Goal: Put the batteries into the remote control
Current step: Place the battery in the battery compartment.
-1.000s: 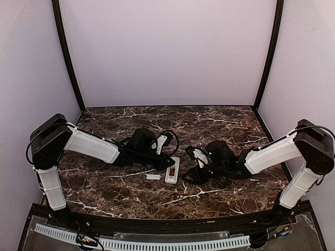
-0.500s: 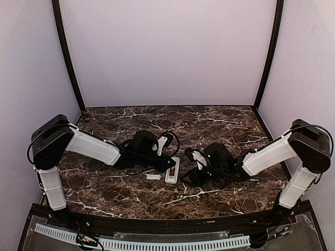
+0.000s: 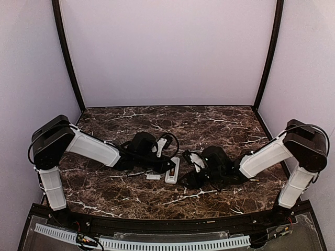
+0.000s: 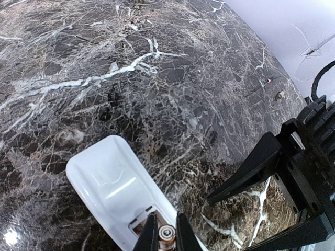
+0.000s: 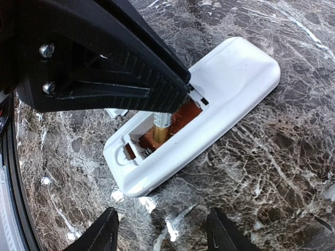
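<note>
A white remote (image 5: 230, 83) is lying back-up at the centre of a dark marble desk (image 3: 209, 125), its compartment open. The left claw (image 4: 167, 236) is clenching a slim battery (image 5: 162, 123) and holding it at the compartment. The right claw (image 5: 162, 231) is hanging released just beside the remote. The battery is looking light, rigid and slippery, so gripping it across the middle seems safest

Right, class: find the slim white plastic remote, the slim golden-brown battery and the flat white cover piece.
slim white plastic remote (image 5: 235, 78), right wrist view, plain back.
slim golden-brown battery (image 5: 162, 124), right wrist view, its side.
flat white cover piece (image 3: 153, 177), top view, its middle.
</note>
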Controlling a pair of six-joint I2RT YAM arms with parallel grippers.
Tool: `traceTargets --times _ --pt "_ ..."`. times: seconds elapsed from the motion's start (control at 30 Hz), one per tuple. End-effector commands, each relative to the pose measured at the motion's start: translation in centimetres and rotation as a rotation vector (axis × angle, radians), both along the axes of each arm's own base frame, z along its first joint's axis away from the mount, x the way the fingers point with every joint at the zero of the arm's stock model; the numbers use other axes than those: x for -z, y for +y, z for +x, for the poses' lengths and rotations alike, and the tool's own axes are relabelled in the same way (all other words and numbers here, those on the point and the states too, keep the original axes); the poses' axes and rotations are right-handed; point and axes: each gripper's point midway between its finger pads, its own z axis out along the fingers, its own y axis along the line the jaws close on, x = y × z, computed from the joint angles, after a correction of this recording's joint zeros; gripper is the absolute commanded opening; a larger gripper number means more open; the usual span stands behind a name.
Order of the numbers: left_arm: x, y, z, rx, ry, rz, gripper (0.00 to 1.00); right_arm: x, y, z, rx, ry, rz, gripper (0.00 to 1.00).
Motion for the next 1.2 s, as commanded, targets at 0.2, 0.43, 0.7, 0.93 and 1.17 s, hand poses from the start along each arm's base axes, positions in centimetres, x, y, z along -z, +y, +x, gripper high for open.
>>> traceTargets --times 0.2,0.43,0.7,0.93,1.17 --pt "0.88 -0.23 -1.22 0.017 0.039 -0.013 0.0 1.3 0.27 -0.06 0.005 -0.009 -0.016 0.57" --pt "1.32 -0.34 -1.26 0.018 0.054 -0.004 0.03 1.62 0.15 -0.11 0.007 -0.008 -0.027 0.57" --pt "1.65 -0.13 -1.38 0.024 0.052 0.015 0.14 1.53 -0.03 0.04 0.014 -0.017 -0.035 0.57" --pt "1.63 -0.19 -1.42 0.026 0.047 0.024 0.2 1.53 -0.14 0.02 0.015 -0.019 -0.037 0.57" --pt "1.33 -0.22 -1.64 0.032 0.027 0.038 0.28 1.65 -0.31 0.04 0.02 -0.02 -0.044 0.57"
